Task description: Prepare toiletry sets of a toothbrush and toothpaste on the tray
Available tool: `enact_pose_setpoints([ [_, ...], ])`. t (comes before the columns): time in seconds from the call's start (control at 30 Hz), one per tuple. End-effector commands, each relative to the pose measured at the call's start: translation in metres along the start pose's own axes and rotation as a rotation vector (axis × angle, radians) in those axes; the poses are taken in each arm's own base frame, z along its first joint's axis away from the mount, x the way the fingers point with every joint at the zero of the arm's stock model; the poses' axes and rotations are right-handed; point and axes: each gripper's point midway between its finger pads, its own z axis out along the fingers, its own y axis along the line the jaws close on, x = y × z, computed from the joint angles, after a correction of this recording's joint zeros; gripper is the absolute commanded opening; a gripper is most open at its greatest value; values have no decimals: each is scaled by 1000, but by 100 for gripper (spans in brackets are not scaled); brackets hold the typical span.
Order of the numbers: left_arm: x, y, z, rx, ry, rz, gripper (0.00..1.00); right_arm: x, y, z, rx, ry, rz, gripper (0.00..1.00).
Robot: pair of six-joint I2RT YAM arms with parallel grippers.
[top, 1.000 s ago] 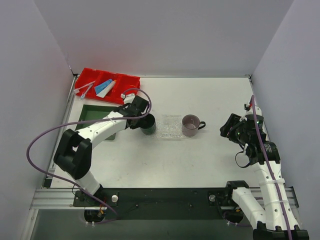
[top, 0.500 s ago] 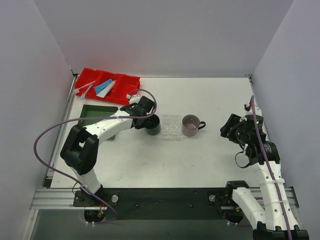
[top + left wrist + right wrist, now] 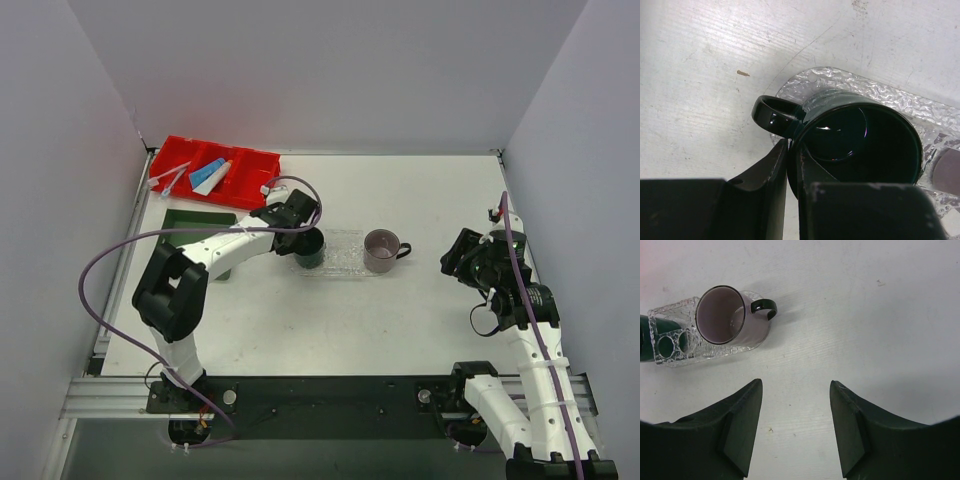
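1. The left gripper (image 3: 792, 150) pinches the wall of a glossy dark green ceramic mug (image 3: 875, 150) just beside its handle, with one finger inside and one outside. With so thin a hold on one side, the mug could swing or slip if the wrist tilts.
2. That mug is at the left end of the clear bumpy oblong plastic tray (image 3: 805, 82), mid-table. I cannot tell if it rests there or hangs just above. On the bumps it could rock, and a withdrawing finger could drag the light tray.
3. A mauve ceramic mug with a black handle (image 3: 720, 315) stands on the tray's right end, so a shoved tray would jolt it.
4. The right gripper (image 3: 795, 385) is spread and holds nothing, well apart from the tray near the table's (image 3: 300, 320) right edge.
5. Two pale translucent toothbrushes (image 3: 165, 181) and the blue (image 3: 209, 170) and white (image 3: 215, 182) toothpaste tubes lie in the red three-compartment plastic bin (image 3: 255, 165) at the far left corner.
6. The bin sits close to the left wall, with the dark green square tray (image 3: 190, 225) just in front of it, so a reach there is tight. The near half of the table gives open room.
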Motion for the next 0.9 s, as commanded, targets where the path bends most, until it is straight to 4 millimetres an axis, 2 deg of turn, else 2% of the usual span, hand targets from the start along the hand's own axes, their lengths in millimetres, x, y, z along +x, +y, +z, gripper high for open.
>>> enact_pose_setpoints([
  [0.0, -28, -19, -13, 37, -76, -35, 0, -3, -5, 0, 19, -20, -13, 52],
  [0.87, -24, -10, -8, -25, -54, 40, 0, -2, -5, 3, 22, -19, -12, 54],
])
